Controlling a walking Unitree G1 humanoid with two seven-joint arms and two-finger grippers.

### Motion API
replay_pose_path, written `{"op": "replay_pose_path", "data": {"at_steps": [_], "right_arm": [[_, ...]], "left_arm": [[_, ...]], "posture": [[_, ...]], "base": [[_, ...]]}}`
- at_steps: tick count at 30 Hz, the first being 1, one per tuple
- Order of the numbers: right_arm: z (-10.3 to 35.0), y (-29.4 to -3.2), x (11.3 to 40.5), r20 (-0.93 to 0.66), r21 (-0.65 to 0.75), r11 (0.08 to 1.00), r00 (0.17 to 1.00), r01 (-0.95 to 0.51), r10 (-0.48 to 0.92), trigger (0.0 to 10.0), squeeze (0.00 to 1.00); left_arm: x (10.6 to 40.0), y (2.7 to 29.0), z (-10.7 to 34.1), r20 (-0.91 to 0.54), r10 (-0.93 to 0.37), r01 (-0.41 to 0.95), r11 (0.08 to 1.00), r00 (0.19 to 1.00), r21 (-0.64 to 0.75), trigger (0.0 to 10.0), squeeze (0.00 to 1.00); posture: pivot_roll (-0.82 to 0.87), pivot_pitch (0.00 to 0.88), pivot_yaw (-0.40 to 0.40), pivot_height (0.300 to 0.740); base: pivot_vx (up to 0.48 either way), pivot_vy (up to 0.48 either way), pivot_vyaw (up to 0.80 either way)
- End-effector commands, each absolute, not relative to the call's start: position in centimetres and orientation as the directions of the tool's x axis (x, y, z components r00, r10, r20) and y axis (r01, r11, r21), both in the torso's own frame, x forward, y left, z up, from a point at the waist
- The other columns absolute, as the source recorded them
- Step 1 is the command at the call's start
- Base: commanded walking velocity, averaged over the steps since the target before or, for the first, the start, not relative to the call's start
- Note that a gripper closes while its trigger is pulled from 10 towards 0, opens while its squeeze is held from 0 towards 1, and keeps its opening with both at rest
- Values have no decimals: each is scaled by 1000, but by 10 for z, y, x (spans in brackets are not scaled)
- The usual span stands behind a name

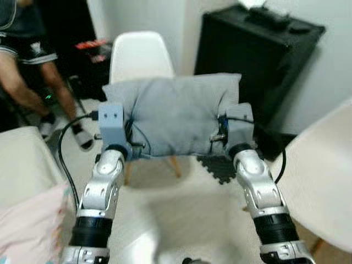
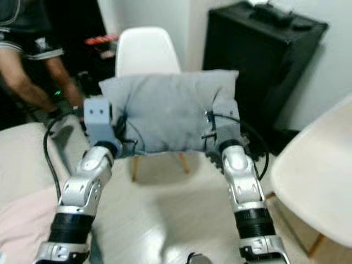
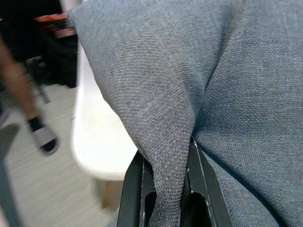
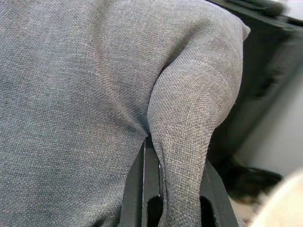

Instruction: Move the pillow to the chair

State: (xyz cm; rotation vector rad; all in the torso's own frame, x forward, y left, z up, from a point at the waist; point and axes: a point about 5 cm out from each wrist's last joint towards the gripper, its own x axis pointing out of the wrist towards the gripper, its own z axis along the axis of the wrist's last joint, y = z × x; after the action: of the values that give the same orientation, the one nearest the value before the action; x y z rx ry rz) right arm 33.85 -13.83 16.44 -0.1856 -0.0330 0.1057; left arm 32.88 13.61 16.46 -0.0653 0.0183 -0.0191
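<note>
I hold a grey fabric pillow (image 1: pixel 175 114) up in front of me, between both arms. My left gripper (image 3: pixel 165 189) is shut on a fold of the pillow (image 3: pixel 199 85) at its left side. At the right side my right gripper (image 4: pixel 173 194) is shut on another pinched fold of the pillow (image 4: pixel 85 94). A white shell chair (image 1: pixel 141 55) with wooden legs stands straight ahead, just behind the pillow, its seat hidden by the cloth. Part of the chair's seat edge (image 3: pixel 102 142) shows below the pillow in the left wrist view.
A person (image 1: pixel 30 60) sits at the far left, sandalled feet on the floor. A black cabinet (image 1: pixel 256 55) stands at the back right. A second white chair (image 1: pixel 324 176) is close on my right. A cream cushion (image 1: pixel 25 165) and pink cloth (image 1: pixel 33 225) lie at my left.
</note>
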Motion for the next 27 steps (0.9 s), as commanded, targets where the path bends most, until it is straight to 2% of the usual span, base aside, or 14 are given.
{"op": "replay_pose_path", "data": {"at_steps": [1,14,23,27], "right_arm": [[167,-124,336,44,-186,971,986,-151,162,10000,0],[160,-125,334,12,-155,980,991,-128,131,10000,0],[166,-126,340,24,-162,979,991,-126,131,10000,0],[163,-128,338,22,-148,983,993,-110,115,10000,0]], "left_arm": [[329,129,174,29,-46,48,996,998,-73,10000,0],[334,127,179,47,-61,64,996,997,-65,10000,0],[334,123,168,-1,-71,71,995,997,-72,10000,0],[333,118,161,-15,-68,68,998,998,3,10000,0]], "posture": [[21,117,17,740],[17,82,16,740],[9,65,23,740],[10,59,22,740]], "base": [[0,0,-800],[0,0,-800],[0,0,-800],[0,0,-800]]}}
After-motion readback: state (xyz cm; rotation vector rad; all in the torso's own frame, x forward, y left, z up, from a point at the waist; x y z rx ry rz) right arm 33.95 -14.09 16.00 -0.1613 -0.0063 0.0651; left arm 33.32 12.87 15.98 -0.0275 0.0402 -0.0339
